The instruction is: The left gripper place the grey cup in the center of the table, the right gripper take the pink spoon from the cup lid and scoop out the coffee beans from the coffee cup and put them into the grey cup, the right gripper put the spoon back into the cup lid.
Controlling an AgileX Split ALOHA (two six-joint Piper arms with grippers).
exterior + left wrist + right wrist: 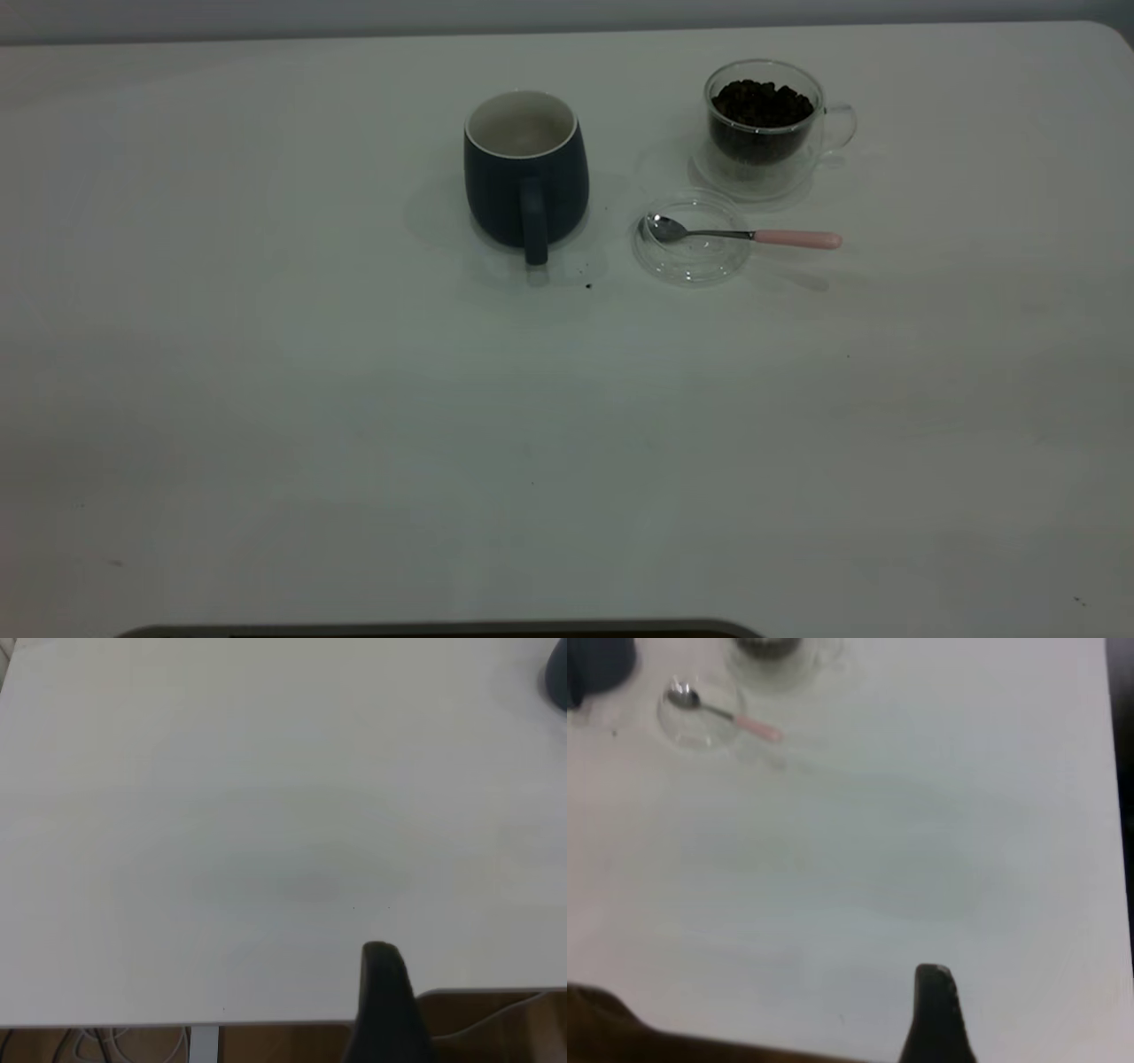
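You've got one grey cup (pixel 524 175) standing upright on the table (pixel 354 425), mid-table toward the far edge, handle pointing at 6 o'clock, white inside showing no beans that you can make out. One coffee cup (pixel 769 124), clear glass, sits at about 2 o'clock from it, well apart, holding one heap of coffee beans (pixel 761 105) up near its rim, small handle at 3 o'clock. One cup lid (pixel 693 237) lies flat just at 7 o'clock of the coffee cup, between the two cups. One pink spoon (pixel 742 234) rests on it: bowl inside the lid, stem over the rim, pink handle end sticking out at 3 o'clock past the lid. One tiny dark speck (pixel 588 285) lies on the table near the grey cup's base at roughly 5 o'clock. Neither arm shows in the exterior view. The left gripper (pixel 383 1001) shows only one dark fingertip in its wrist view, over bare table near the edge, so you can't tell apart or together. Same for the right gripper (pixel 937 1010): one fingertip, nothing held in sight, can't tell; lid and spoon show far off in its view.
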